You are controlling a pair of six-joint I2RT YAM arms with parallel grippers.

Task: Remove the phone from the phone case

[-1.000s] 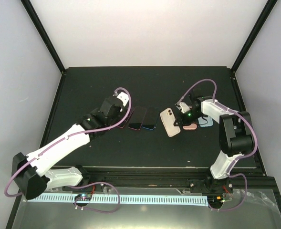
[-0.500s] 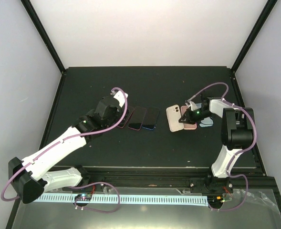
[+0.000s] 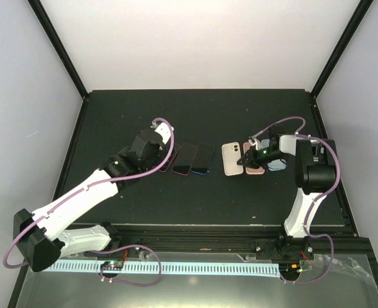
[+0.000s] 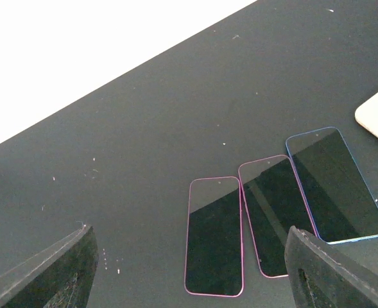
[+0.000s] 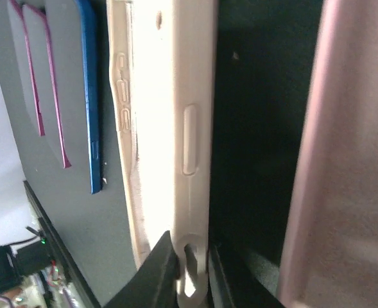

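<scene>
A cream phone case (image 3: 232, 158) lies back up at centre right, beside a pink case (image 3: 255, 164) and a light blue case (image 3: 277, 164). My right gripper (image 3: 245, 160) is shut on the cream case's edge. In the right wrist view the jaws (image 5: 192, 273) pinch its thin side wall (image 5: 195, 128), with the pink case (image 5: 343, 160) to the right. I cannot tell if a phone is inside. Three bare phones lie face up: two pink-rimmed (image 4: 215, 236) (image 4: 275, 215) and one blue-rimmed (image 4: 335, 186). My left gripper (image 4: 189, 282) is open and empty, hovering just left of them (image 3: 158, 154).
The black table top (image 3: 195, 112) ends at a rail along the near edge (image 3: 195, 230). White walls and black corner posts stand on three sides. The three phones (image 3: 187, 159) lie in a row between the two grippers.
My right gripper has turned the cream case from tilted to straight, beside the pink case, and still grips the cream case's edge. My left gripper shifted slightly near the phones and stays open.
</scene>
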